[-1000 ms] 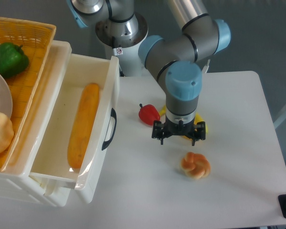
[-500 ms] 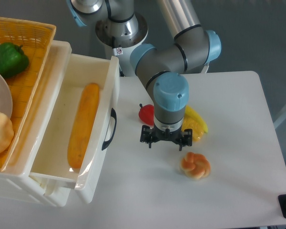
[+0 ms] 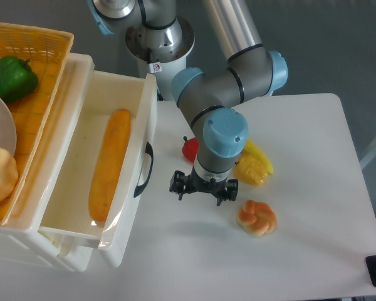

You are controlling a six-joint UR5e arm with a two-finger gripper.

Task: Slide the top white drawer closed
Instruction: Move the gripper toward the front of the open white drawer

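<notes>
Approach step, we judged: gripper [image 3: 203, 190] hung empty with jaws apart near top white drawer [image 3: 122, 166], pulled well out at table's left; next, press its front inward.

White drawer [image 3: 81, 188] with black handle [image 3: 144, 169]; orange woven basket [image 3: 41, 69]; green pepper [image 3: 11, 78]; red pepper [image 3: 190, 149]; yellow pepper [image 3: 254, 166]; white counter [image 3: 301, 157]; black fingers [image 3: 177, 185].
</notes>
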